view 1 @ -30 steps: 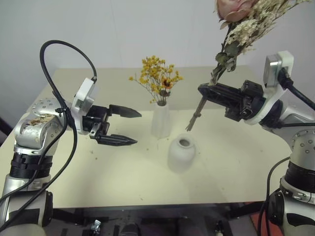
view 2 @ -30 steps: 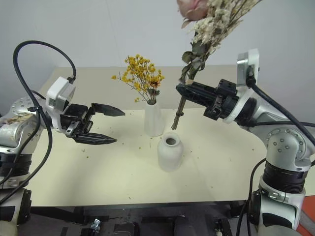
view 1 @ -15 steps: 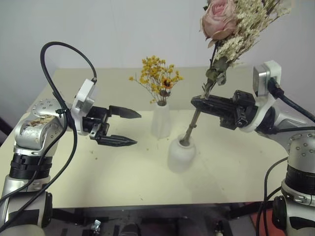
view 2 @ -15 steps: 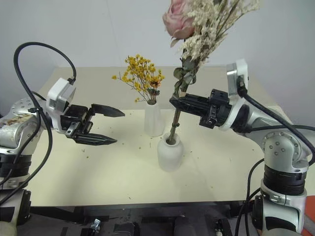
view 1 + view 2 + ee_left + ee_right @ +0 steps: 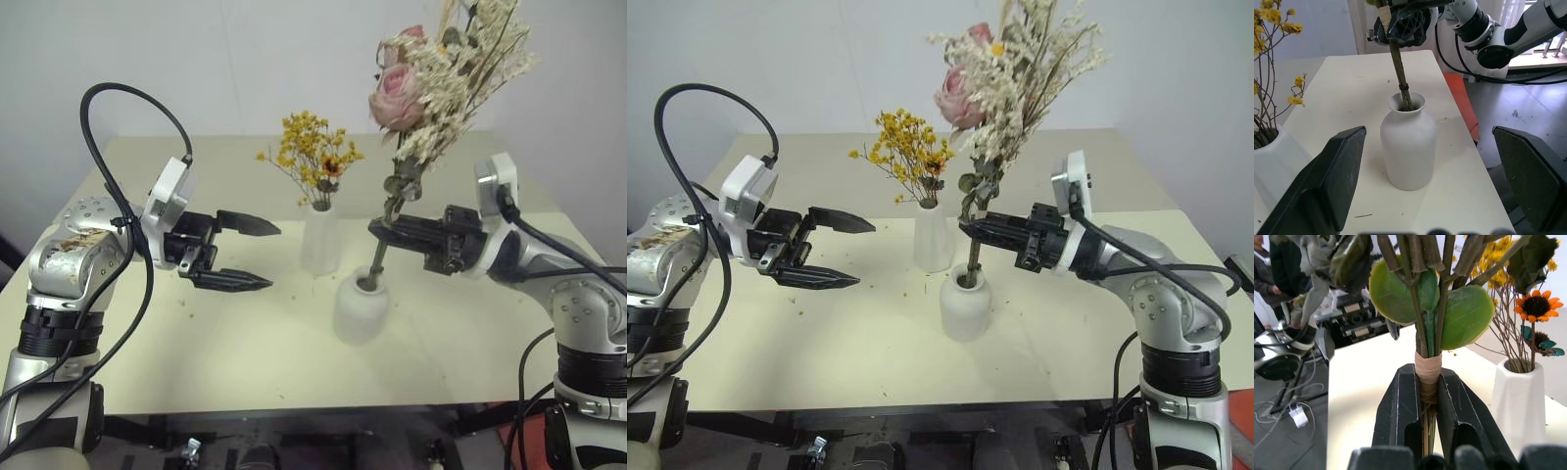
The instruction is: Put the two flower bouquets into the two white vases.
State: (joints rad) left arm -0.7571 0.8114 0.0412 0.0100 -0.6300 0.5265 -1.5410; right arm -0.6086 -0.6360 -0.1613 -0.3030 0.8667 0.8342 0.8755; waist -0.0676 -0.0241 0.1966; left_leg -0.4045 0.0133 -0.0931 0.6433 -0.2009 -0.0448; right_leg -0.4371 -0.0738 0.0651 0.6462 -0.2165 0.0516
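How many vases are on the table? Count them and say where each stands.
2. The tall vase stands mid-table holding yellow flowers; the short vase stands just in front, pink bouquet stems in its mouth.

On the desk [image 5: 196, 343], the squat vase [image 5: 360, 307] holding the rose bouquet [image 5: 431, 88] stands before the tall vase [image 5: 319, 238] holding the yellow bouquet [image 5: 312, 155].
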